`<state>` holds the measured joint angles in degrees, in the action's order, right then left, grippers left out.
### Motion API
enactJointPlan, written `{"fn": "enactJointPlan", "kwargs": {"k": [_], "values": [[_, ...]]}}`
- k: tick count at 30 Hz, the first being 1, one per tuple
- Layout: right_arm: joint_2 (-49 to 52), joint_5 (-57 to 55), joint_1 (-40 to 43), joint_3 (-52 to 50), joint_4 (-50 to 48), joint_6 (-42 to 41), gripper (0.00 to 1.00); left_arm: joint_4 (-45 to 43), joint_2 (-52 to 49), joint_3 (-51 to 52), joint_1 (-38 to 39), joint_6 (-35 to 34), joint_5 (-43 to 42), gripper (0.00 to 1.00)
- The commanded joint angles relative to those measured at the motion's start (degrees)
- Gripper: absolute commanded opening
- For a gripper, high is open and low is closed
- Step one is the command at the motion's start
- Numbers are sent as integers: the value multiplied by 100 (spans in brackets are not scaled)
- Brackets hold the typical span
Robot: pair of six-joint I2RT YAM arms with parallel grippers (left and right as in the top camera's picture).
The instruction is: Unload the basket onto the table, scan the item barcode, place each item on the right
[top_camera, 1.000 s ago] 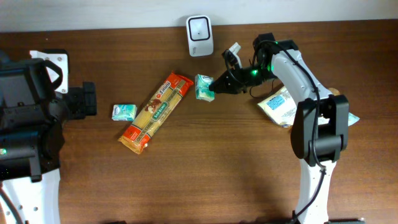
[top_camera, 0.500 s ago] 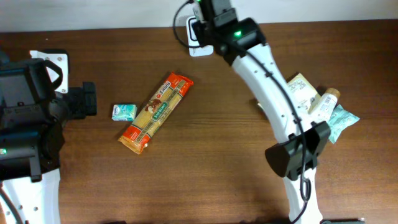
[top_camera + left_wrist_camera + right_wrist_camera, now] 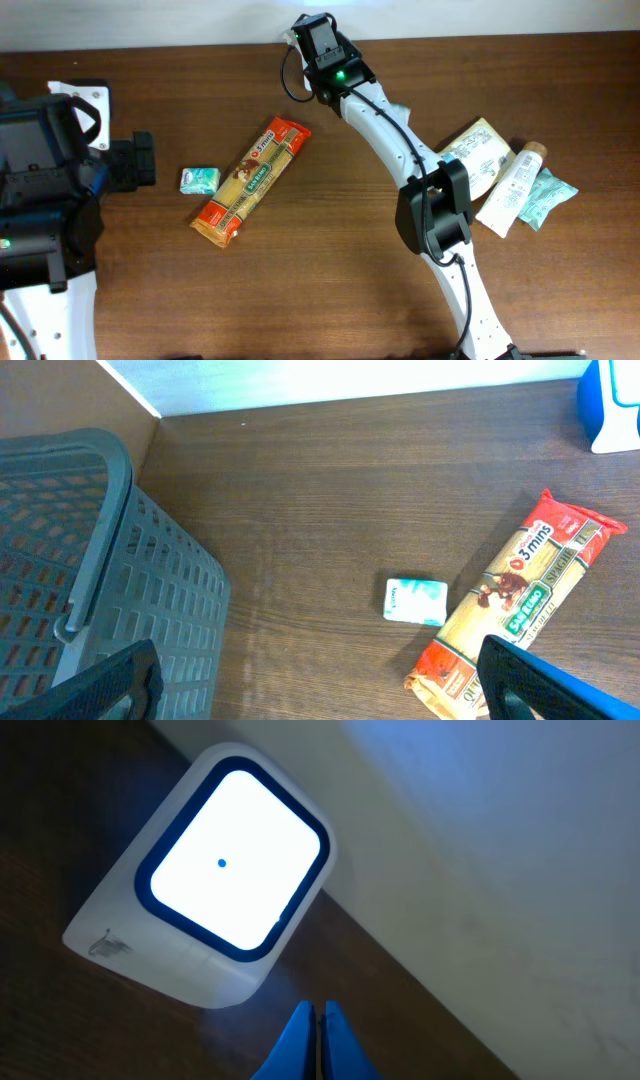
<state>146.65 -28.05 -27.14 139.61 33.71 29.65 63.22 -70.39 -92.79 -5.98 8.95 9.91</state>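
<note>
We're at the scanner (image 3: 205, 890). Right gripper (image 3: 315, 1040) has its fingertips pressed together, sitting off the lower right of the lit window (image 3: 235, 860), not in front of it. Wrist view shows nothing sticking out btwn the tips, so we take it to be empty. Overhead, the gripper covers the scanner, so no help. Left gripper (image 3: 315, 685) is spread wide and holding nothing, far left of the scanner, by the basket (image 3: 90, 560).

Goods we do see, all flat on the table (image 3: 330, 290):
- pasta pack (image 3: 250, 180) below-left of the scanner, small packet (image 3: 199, 180) just beside it on the side away from the scanner
- pouch (image 3: 478, 155), tube (image 3: 510, 190), green sachet (image 3: 548, 195) bunched well to the scanner's right

Step in hand, our read: pick up the other small packet, lying by the right arm. To scan it well after that:
- barcode face square to the window, not edge-on; prob need to shift toward the window centre
- get near w/o touching the scanner; it looks light, and a bump could shove it into the wall (image 3: 480, 840)
- fingers mustn't cover the code; grip a corner
- slow wrist roll, then pause; a soft wrapper may crinkle and glare, so try a 2nd angle if there's no read
</note>
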Motion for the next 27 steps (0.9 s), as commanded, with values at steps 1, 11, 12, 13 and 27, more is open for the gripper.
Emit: {"fn": "enactJointPlan", "kwargs": {"k": [1, 11, 12, 13, 27], "values": [[-35, -114, 15, 7, 59, -638, 4, -7, 22, -24, -20, -72, 0, 99], [-1097, 3187, 1091, 20, 3289, -2332, 35, -7, 22, -24, -20, -72, 2, 99], [-1058, 3348, 1274, 15, 3571, -2328, 38, -7, 22, -24, -20, -72, 2, 99], [-1016, 3442, 1438, 11, 3845, -2326, 38, -7, 22, -24, -20, -72, 2, 99], [-765, 1834, 1051, -2345, 3147, -890, 49, -7, 22, -24, -20, -72, 2, 99]]}}
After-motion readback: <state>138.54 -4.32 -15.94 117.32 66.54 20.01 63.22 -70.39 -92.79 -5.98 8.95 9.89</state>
